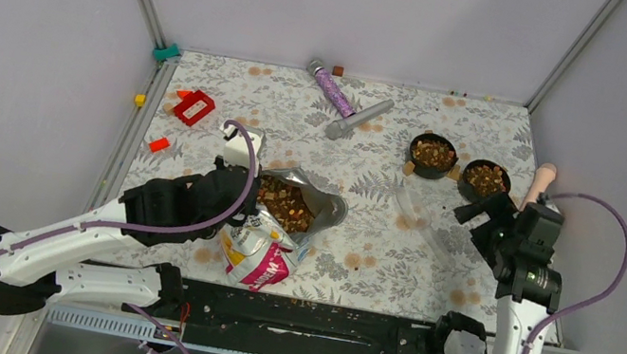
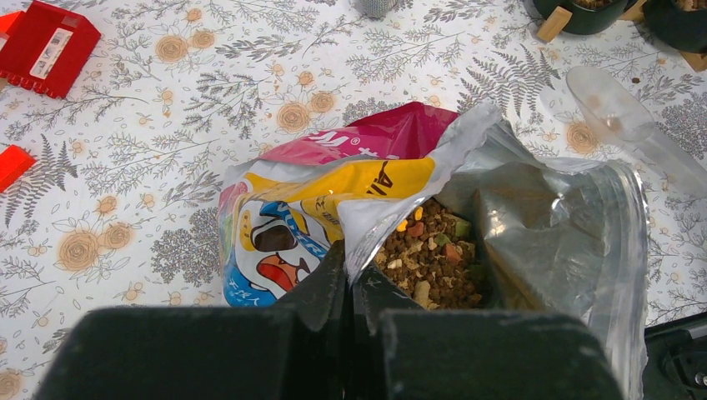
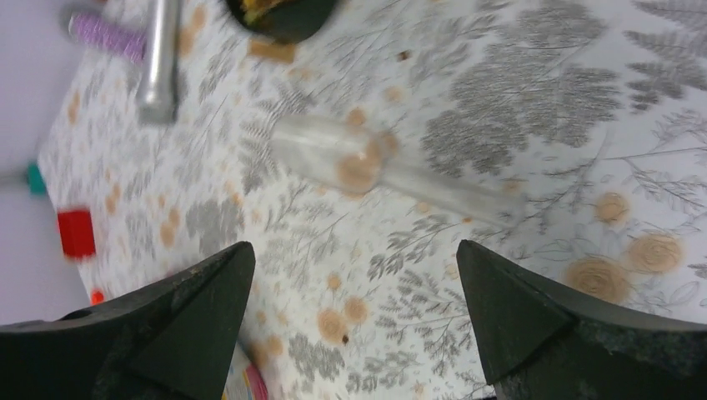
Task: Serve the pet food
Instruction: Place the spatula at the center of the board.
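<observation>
The pet food bag (image 1: 264, 251) lies on the table with its silver mouth open, and brown kibble (image 2: 429, 254) shows inside. My left gripper (image 2: 350, 265) is shut on the bag's near rim, pinching the foil edge. It is seen from above at the left side of the bag's mouth (image 1: 243, 186). Two black bowls (image 1: 432, 154) (image 1: 486, 179) at the right hold kibble. A clear plastic scoop (image 3: 375, 162) lies empty on the table between the bag and the bowls. My right gripper (image 3: 354, 267) hovers open above the table near the scoop, holding nothing.
Red blocks (image 1: 194, 107) (image 1: 159, 144) lie at the left. A purple glitter tube (image 1: 332, 91) and a grey cylinder (image 1: 360, 117) lie at the back. A pale handle (image 1: 540, 184) rests by the right wall. Loose kibble bits lie near the bowls.
</observation>
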